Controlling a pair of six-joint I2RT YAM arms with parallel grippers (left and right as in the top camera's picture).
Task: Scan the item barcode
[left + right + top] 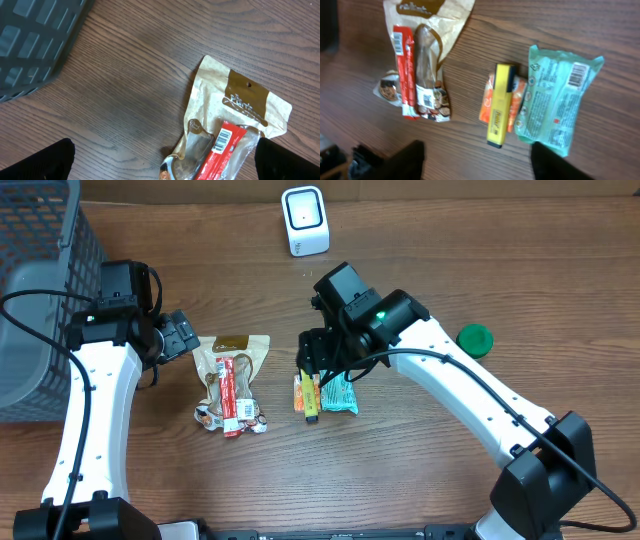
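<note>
My right hand (475, 150), spread apart and empty, hangs over the yellow highlighter (499, 107). It looks light, stiff and slick, best pinched across its narrow barrel mid-length.

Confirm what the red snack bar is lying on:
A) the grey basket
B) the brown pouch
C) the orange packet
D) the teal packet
B: the red snack bar lies lengthwise across the brown pouch, well to the left of the other packets.
</note>
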